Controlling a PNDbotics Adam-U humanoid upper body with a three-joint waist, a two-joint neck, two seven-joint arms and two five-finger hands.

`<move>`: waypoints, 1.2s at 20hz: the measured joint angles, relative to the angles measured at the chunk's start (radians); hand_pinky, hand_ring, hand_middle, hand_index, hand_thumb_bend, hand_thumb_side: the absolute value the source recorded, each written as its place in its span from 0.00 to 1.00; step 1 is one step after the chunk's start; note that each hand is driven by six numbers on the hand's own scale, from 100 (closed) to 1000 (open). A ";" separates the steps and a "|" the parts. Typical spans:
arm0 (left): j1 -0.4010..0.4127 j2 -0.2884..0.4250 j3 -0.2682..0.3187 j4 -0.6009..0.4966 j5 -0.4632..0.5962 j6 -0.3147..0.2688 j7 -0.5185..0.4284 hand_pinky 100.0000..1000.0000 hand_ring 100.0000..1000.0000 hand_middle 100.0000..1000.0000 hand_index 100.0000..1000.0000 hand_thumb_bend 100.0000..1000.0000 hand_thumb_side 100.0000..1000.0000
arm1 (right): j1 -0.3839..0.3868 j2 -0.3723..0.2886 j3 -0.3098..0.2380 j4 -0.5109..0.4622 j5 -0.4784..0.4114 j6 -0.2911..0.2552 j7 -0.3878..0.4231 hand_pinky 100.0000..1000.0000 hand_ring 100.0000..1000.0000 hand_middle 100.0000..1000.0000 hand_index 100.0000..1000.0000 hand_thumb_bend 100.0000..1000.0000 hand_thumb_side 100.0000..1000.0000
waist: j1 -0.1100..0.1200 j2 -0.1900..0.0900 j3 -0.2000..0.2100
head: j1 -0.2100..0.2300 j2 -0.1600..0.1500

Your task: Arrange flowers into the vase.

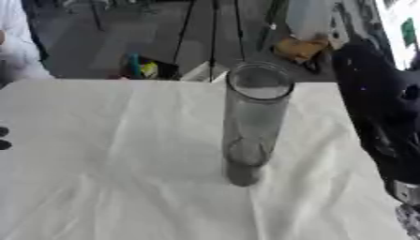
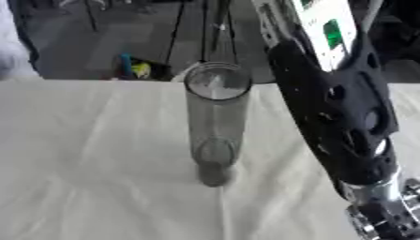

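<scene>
A tall clear glass vase [image 1: 254, 122] stands upright near the middle of the white-clothed table [image 1: 107, 154], with nothing in it. My right arm [image 2: 344, 126], black with a silver joint low down, rises from the lower right corner past the vase's right side and does not touch it. Its upper end [image 2: 275, 37] is blurred above the table's far edge, so the right hand cannot be made out. A small yellow-brown thing [image 1: 299, 48] shows beside that end; it lies on the floor beyond the table and is not held. Dark tips of my left hand [image 1: 3, 138] peek in at the left edge.
Beyond the far table edge are dark tripod legs [image 1: 212, 33] and a small blue and yellow object [image 1: 141, 66] on the floor. A person's white sleeve [image 1: 16, 42] shows at the upper left, off the table.
</scene>
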 measured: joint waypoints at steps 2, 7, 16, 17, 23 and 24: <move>0.000 0.000 0.000 0.000 0.000 0.000 0.000 0.52 0.58 0.66 0.85 0.00 1.00 | 0.005 0.000 0.003 -0.002 0.001 0.000 0.001 0.00 0.00 0.00 0.00 0.00 0.18 | 0.000 0.001 0.001 | 0.000 0.000; -0.001 -0.001 0.000 0.000 0.000 0.000 0.000 0.52 0.58 0.66 0.85 0.00 1.00 | 0.021 0.000 0.009 -0.002 0.005 0.003 0.006 0.00 0.00 0.00 0.00 0.00 0.18 | -0.001 0.001 0.001 | 0.000 0.000; -0.001 -0.001 0.000 0.000 -0.001 0.000 0.000 0.52 0.58 0.66 0.85 0.00 1.00 | 0.045 -0.060 0.010 -0.033 -0.044 0.032 0.026 0.00 0.00 0.00 0.00 0.00 0.19 | -0.007 0.001 -0.012 | 0.014 0.008; -0.001 -0.001 0.000 0.000 -0.001 0.000 0.000 0.52 0.58 0.66 0.85 0.00 1.00 | 0.046 -0.069 0.011 -0.038 -0.052 0.038 0.030 0.00 0.00 0.00 0.00 0.00 0.18 | -0.008 0.001 -0.014 | 0.016 0.008; -0.001 0.000 0.000 0.000 -0.002 0.001 0.000 0.52 0.58 0.66 0.85 0.00 1.00 | 0.046 -0.108 0.007 -0.055 -0.143 0.079 0.046 0.00 0.00 0.00 0.00 0.00 0.17 | -0.009 0.001 -0.022 | 0.028 0.012; -0.001 0.000 0.000 0.000 -0.002 0.001 0.000 0.52 0.58 0.66 0.85 0.00 1.00 | 0.046 -0.110 0.005 -0.058 -0.156 0.082 0.043 0.00 0.00 0.00 0.00 0.00 0.16 | -0.009 0.001 -0.023 | 0.029 0.014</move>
